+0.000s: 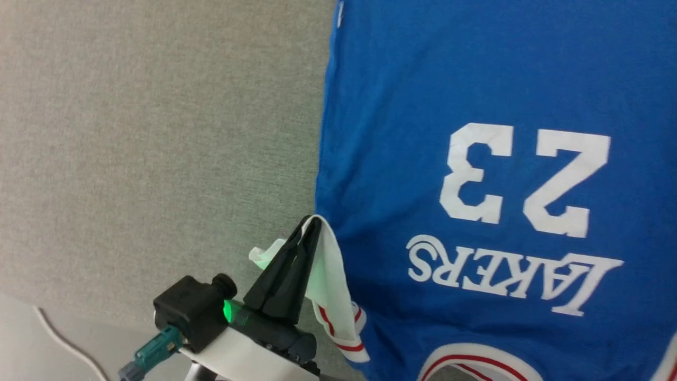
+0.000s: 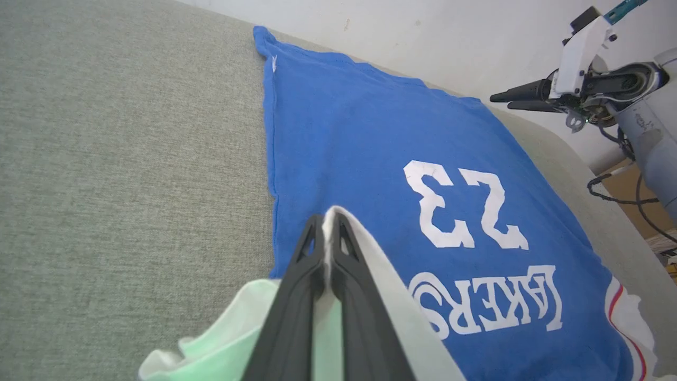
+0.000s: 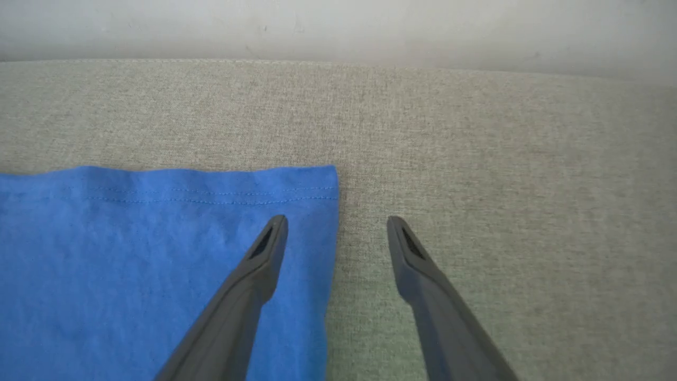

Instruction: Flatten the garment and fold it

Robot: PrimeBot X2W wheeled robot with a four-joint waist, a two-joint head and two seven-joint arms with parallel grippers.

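The garment (image 1: 476, 90) is a royal-blue T-shirt lying flat on a grey fabric surface, its white "23" and lettering upside down to me. My left gripper (image 1: 313, 221) is shut on the garment's white sleeve (image 1: 330, 275), lifted off the surface at the shirt's left edge. The left wrist view has the same pinch, the left gripper (image 2: 329, 219) with white cloth between its fingers, over the garment (image 2: 359, 121). My right gripper (image 3: 337, 226) is open above the garment's hem corner (image 3: 296, 185), one finger over blue cloth and one over bare surface. The right gripper (image 2: 500, 100) also appears far off, held above the shirt.
The grey fabric surface (image 1: 148, 137) stretches wide to the left of the shirt. A pale wall (image 3: 338, 26) runs behind its far edge. A white cable (image 1: 63, 344) lies at the lower left, beyond the near edge.
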